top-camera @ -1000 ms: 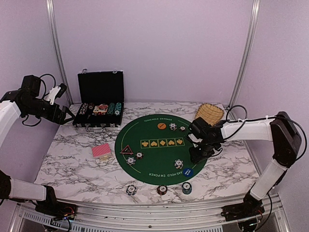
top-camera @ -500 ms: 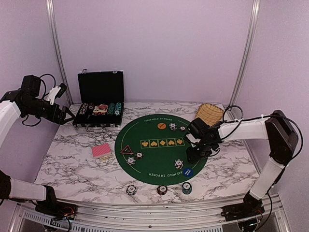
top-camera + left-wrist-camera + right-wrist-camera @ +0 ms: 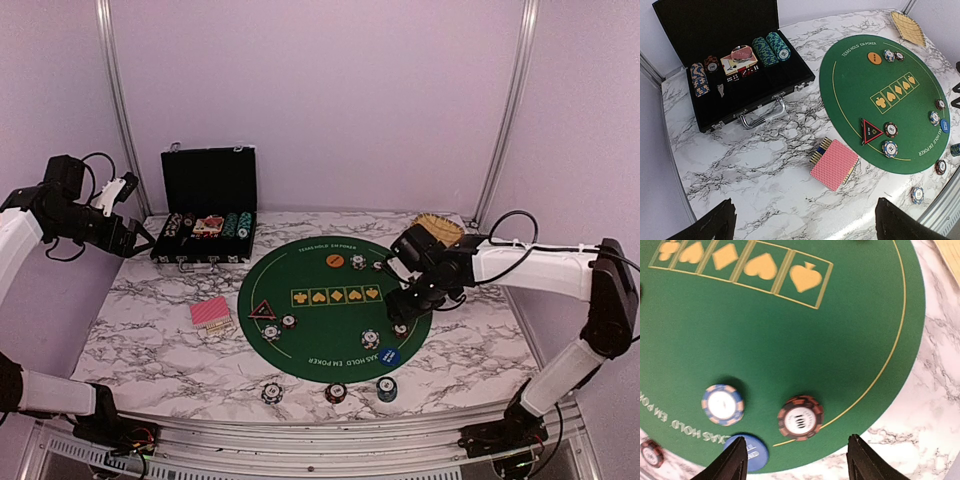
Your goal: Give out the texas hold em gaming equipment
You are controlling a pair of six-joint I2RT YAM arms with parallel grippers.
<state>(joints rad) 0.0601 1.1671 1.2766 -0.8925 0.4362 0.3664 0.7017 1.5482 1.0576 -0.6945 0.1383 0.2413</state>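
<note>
The round green felt mat holds an orange button, a red-black triangle marker, a blue button and several striped chips. My right gripper is open and empty, hovering over a red-black chip near the mat's right edge. A blue-white chip and the blue button lie to that chip's left. The red-backed cards lie on the marble left of the mat. My left gripper is open and empty, held high at the far left.
The open black chip case with stacked chips stands at the back left. The wicker basket sits at the back right behind my right arm. Three chips lie on the marble in front of the mat.
My right gripper has lifted, leaving the red-black chip on the felt near the right edge. The right elbow has swung right. The left arm has not moved.
</note>
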